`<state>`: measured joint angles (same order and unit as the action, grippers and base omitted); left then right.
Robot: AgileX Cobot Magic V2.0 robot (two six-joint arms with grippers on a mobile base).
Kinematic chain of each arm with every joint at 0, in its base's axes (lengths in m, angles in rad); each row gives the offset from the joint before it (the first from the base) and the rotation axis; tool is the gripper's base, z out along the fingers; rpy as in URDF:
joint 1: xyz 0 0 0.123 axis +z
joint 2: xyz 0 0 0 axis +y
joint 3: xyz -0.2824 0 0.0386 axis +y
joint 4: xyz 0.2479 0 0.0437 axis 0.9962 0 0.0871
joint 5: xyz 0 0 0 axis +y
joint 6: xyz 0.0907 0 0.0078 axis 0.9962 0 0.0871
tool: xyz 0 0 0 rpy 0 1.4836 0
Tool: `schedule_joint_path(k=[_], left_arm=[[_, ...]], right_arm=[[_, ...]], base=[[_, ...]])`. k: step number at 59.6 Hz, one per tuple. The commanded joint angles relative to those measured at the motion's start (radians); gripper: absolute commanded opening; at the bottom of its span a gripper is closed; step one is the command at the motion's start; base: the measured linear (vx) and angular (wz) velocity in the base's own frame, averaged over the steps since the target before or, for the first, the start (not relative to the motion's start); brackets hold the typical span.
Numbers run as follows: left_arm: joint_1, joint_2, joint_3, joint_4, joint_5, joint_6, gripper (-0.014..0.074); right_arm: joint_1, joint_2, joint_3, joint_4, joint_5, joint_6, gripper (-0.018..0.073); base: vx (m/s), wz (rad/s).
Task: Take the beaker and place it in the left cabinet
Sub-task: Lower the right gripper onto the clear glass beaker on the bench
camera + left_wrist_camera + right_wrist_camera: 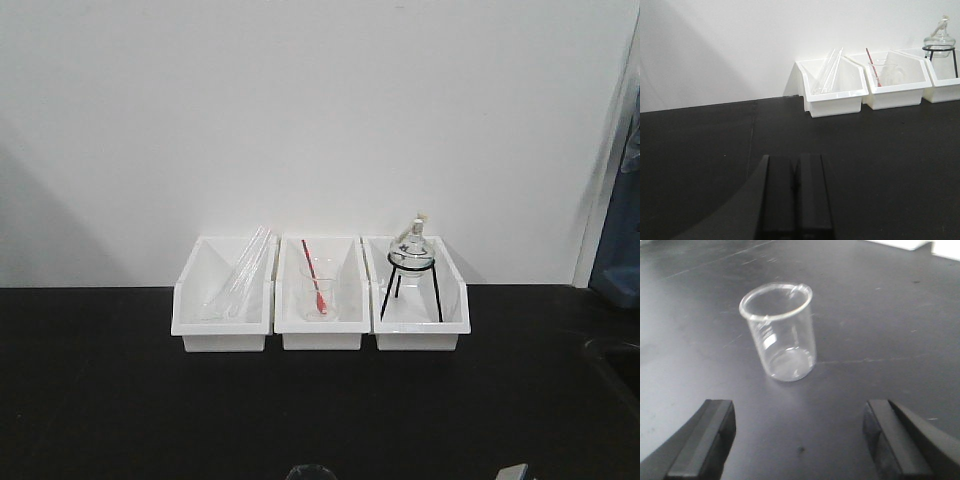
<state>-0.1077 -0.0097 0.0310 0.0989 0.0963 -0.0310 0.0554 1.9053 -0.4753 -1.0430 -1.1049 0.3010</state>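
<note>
A plain white wall (300, 100) rises behind a matte black bench (100, 400), with a soft grey shadow across the wall's left part. Three white bins (320, 338) stand side by side on the bench against the wall. At the far right edge stands a pale upright frame (600, 200), with something blue (618, 275) beyond it.

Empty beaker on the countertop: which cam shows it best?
Right wrist view: the beaker stands upright and whole on the black countertop, ahead of the open right end effector. The front view shows at most a sliver at its bottom edge; the left wrist view misses it.
</note>
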Motion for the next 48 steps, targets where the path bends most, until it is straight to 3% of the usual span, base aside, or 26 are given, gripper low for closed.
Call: schedule_joint_path(k=[1, 15, 28, 48], left_arm=[[-0.006, -0.019, 0.015, -0.003, -0.089, -0.003, -0.0008], [-0.006, -0.019, 0.015, -0.003, -0.089, -0.003, -0.0008], [-0.006, -0.019, 0.015, -0.003, -0.089, -0.003, -0.0008], [-0.006, -0.019, 0.015, -0.003, -0.089, -0.003, -0.0008]], right_arm=[[-0.004, 0.031, -0.015, 0.029, -0.242, -0.077, 0.0584], [0.044, 0.084, -0.048, 0.116, -0.242, -0.086, 0.0575], [0.162, 0.086, -0.13, 0.204, -0.212, -0.182, 0.0575], [0.286, 0.101, -0.194, 0.442, -0.164, -0.23, 0.0575]], base=[[0.0, 0.0], [0.0, 0.0], [0.0, 0.0], [0.0, 0.0]])
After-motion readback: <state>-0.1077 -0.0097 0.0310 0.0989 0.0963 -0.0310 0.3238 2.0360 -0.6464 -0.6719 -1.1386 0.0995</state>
